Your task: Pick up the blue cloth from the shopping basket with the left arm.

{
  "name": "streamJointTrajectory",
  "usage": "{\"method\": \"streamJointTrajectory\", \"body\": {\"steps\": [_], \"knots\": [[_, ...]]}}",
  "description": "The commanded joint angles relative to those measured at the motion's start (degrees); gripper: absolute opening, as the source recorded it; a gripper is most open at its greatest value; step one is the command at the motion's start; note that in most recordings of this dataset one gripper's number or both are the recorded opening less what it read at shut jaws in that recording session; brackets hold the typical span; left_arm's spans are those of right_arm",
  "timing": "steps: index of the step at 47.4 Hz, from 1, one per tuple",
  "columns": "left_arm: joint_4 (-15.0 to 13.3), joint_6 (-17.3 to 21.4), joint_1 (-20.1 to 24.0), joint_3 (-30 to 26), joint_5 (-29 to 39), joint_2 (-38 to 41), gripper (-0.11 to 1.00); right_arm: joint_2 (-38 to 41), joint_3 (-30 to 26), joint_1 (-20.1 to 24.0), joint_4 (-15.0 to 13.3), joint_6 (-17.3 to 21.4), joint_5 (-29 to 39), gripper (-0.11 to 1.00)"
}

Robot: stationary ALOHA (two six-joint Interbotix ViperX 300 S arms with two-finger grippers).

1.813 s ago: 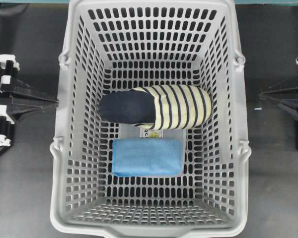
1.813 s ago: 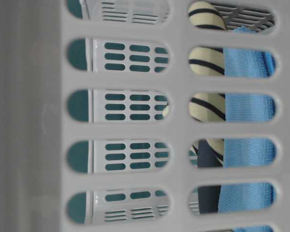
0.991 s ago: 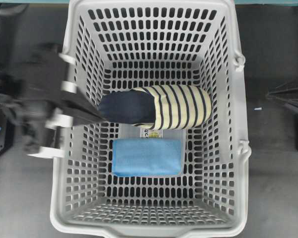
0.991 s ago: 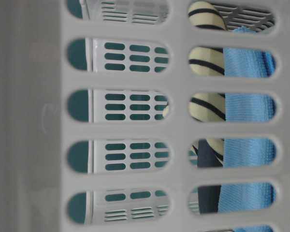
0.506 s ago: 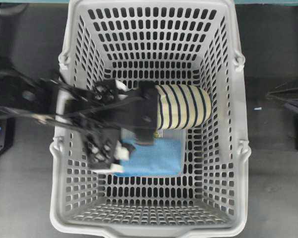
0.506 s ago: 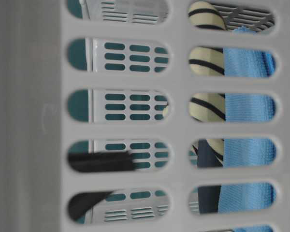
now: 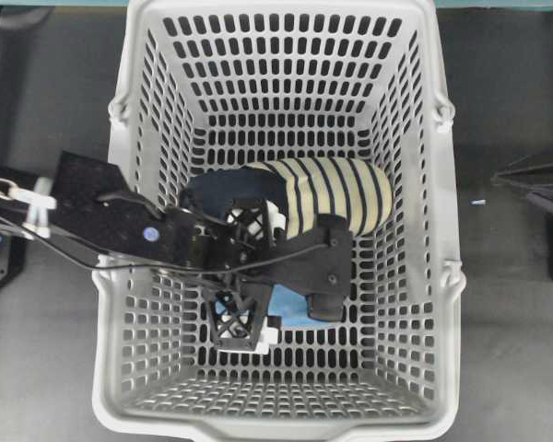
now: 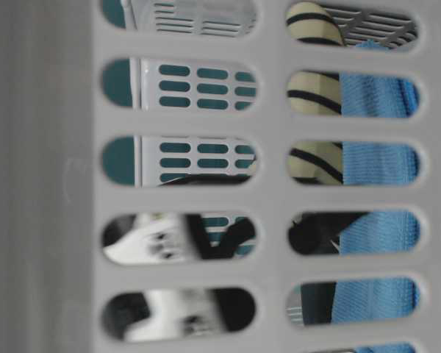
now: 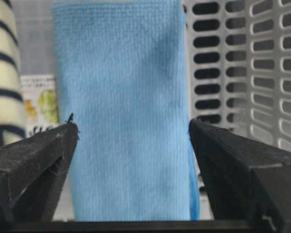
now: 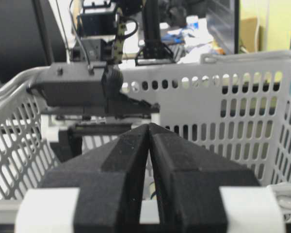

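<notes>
Your left hand [image 9: 131, 131] is hovering spread, straddling the blue cloth [image 9: 123, 111]; closing high risks pinching nothing.

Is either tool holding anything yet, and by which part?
Nothing. The left tool is open astride the blue cloth; the right tool is shut, empty.

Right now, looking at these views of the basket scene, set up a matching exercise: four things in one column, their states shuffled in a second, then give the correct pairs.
Things:
1. blue cloth
2. striped garment
3. left gripper
4. right gripper

States:
A. shut, outside the shopping basket
B. open, fingers either side of the cloth
C. lying flat on a clear plastic package
D. rolled, navy and cream

Pairs: 1-C, 2-D, 3-B, 4-A
</notes>
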Motion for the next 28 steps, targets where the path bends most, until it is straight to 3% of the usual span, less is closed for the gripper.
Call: {"method": "streamJointTrajectory", "body": {"steps": [1, 10, 15, 28], "knots": [[0.3, -0.1, -0.2, 0.4, -0.5, 1.3, 0.89, 0.4, -0.4, 0.0, 0.2, 0.2, -0.3, 0.01], [0.3, -0.4, -0.4, 1.4, -0.6, 2.9, 0.88, 0.3, -0.3, 0.0, 0.2, 0.2, -0.1, 0.01], [0.2, -0.4, -0.5, 1.2, -0.6, 2.7, 0.80, 0.3, -0.3, 0.1, 0.2, 0.2, 0.2, 0.01], [0.2, 0.2, -0.7, -0.2, 0.9, -0.4, 0.15, 0.0, -0.3, 0.0, 0.2, 0.3, 0.2, 0.01]]}}
